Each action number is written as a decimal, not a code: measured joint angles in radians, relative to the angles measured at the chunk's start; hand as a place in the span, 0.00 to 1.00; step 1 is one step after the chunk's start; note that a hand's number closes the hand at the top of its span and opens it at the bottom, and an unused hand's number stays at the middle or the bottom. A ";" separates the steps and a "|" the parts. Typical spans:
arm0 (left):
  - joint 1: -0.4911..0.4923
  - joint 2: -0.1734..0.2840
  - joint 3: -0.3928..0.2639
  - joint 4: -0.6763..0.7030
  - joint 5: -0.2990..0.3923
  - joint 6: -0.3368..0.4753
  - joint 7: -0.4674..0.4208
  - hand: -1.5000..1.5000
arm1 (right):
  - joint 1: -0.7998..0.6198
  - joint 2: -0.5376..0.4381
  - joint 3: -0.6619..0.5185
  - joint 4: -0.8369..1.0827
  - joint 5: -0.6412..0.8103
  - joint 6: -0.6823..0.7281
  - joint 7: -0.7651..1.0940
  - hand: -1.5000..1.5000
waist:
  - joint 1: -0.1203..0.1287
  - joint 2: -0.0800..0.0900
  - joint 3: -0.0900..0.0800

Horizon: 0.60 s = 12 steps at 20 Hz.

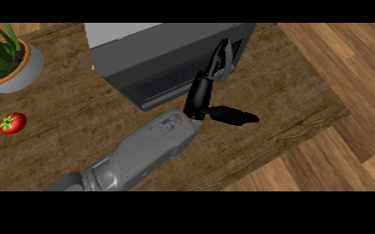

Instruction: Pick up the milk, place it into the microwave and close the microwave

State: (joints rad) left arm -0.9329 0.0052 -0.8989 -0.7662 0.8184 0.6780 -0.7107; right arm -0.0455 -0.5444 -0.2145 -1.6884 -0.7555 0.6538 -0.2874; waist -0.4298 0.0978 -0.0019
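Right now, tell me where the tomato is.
In the head view the tomato lies on the counter at the far left edge, just below the potted plant and left of the microwave.

The microwave (168,59) fills the upper middle of the frame and blocks any straight path across the top of the bench (81,109). Its door side faces the lower right, and one hand (209,87) reaches toward its right edge with spread fingers (222,54), taking up the strip just beside that face. At the upper left edge a potted plant (16,62) stands in the way, and a tomato (12,123) lies at the middle left edge. Between these and the microwave runs an open band of bench. The lower middle, left of the forearm, is bare wood, as is the bench at the right of the frame.
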 measured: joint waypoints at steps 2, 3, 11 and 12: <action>-0.002 0.000 -0.004 0.003 0.009 -0.001 -0.005 0.00 | -0.002 -0.001 0.001 0.000 -0.009 0.002 0.002 0.00 | -0.002 0.000 0.000; 0.000 -0.001 0.001 -0.001 0.019 -0.002 -0.005 1.00 | -0.003 -0.004 -0.001 0.000 -0.013 0.002 0.004 0.00 | -0.002 0.000 0.000; -0.031 0.054 -0.041 0.043 -0.016 0.005 -0.006 0.00 | -0.003 -0.020 -0.004 -0.002 -0.035 0.003 0.023 0.00 | 0.020 -0.018 0.010; -0.038 0.052 -0.052 0.051 -0.025 0.013 0.001 0.00 | -0.003 -0.022 -0.005 -0.002 -0.037 0.003 0.025 0.00 | 0.025 -0.020 0.012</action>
State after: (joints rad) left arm -0.9713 0.0569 -0.9504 -0.7154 0.7937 0.6912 -0.7101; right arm -0.0486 -0.5668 -0.2196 -1.6909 -0.7926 0.6565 -0.2624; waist -0.4048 0.0773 0.0099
